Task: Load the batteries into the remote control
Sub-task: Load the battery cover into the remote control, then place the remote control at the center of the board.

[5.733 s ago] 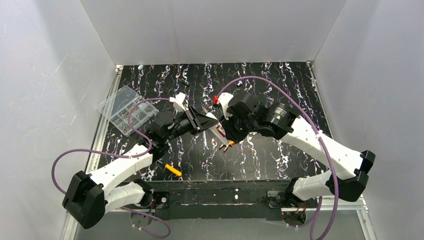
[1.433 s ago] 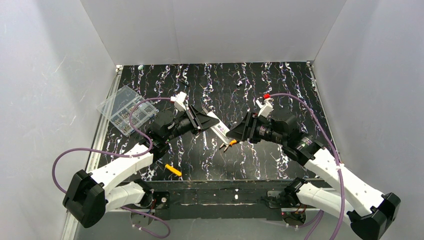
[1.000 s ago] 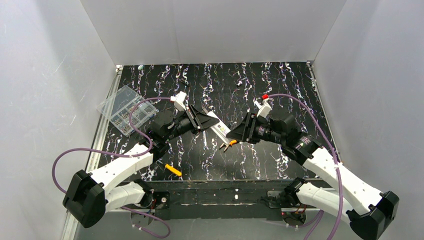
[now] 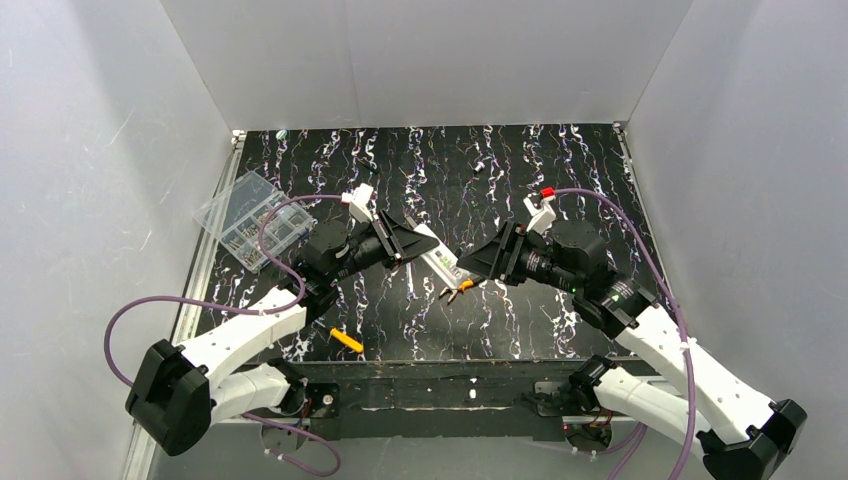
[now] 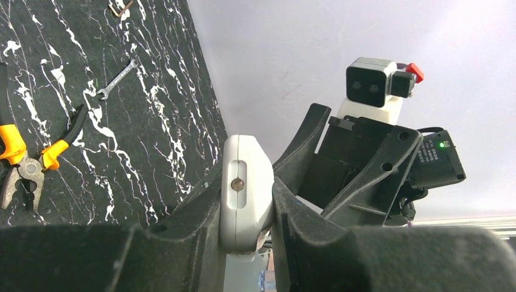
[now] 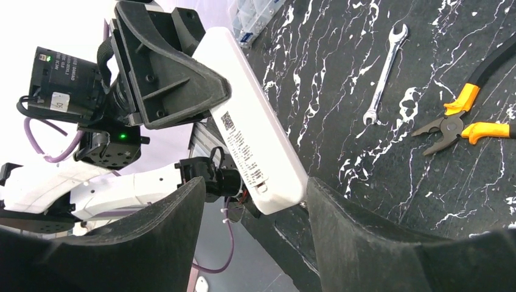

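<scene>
Looking down from the top external view: finding the remote control (image 4: 440, 262) lifted above the table (image 4: 560, 160), clenched at one end by the left gripper (image 4: 412, 240) and slanting from there toward the right arm. Meeting its free end with the right gripper (image 4: 480, 264), jaws spread, grasping nothing. Lying on the table just below: yellow-and-black pliers (image 4: 456, 289) and a small wrench (image 4: 410, 281). Farther off, a yellow-handled tool (image 4: 347, 341) near the front edge and a clear compartment box (image 4: 245, 217) at the left. Making out no batteries here.

Switching to the left wrist view: seeing the remote control (image 5: 244, 176) end-on, squeezed between both fingers, the right gripper off to the upper right, reaching in at an angle to the long axis.

Turning to the right wrist view: tracing the remote control (image 6: 255, 128) from the left gripper's clamp at upper left down to lower right, labelled face toward the camera. Ending in the gap between the spread right fingers (image 6: 164, 237), with open space beside one finger and too little beside the other to tell touching from apart. Showing no battery recess and no batteries from this side.

Judging the coming move: hinging on that angled approach, left gripper on one end, right gripper coming obliquely at the other and nearer to it. Likely calling for a squeeze across the narrow width, not along the length. Risking a twist in the left grip if pushed off-axis.
</scene>
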Robot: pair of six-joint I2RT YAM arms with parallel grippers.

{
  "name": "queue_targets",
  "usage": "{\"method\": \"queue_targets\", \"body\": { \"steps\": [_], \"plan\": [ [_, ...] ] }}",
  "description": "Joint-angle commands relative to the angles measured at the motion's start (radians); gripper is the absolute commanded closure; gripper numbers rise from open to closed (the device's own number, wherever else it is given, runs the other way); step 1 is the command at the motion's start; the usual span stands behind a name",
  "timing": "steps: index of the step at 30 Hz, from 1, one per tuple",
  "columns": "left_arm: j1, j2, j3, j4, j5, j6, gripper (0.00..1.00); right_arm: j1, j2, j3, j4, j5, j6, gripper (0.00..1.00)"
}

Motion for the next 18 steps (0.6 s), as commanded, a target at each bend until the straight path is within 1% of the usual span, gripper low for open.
{"method": "queue_targets", "body": {
  "steps": [1, 6, 10, 18],
  "plan": [
    [-0.004, -0.009, 0.061, 0.098, 0.017, -0.001, 1.00, -0.004, -0.008, -0.040, 0.102, 0.019, 0.067, 0.30],
    [-0.005, 0.005, 0.074, 0.144, -0.027, -0.041, 1.00, -0.005, -0.064, -0.148, 0.299, 0.049, 0.188, 0.29],
    [-0.004, 0.022, 0.075, 0.192, -0.068, -0.078, 1.00, -0.005, -0.099, -0.173, 0.338, 0.101, 0.205, 0.28],
    [-0.004, 0.066, 0.087, 0.255, -0.093, -0.121, 1.00, -0.006, -0.098, -0.212, 0.480, 0.109, 0.256, 0.28]
  ]
}}
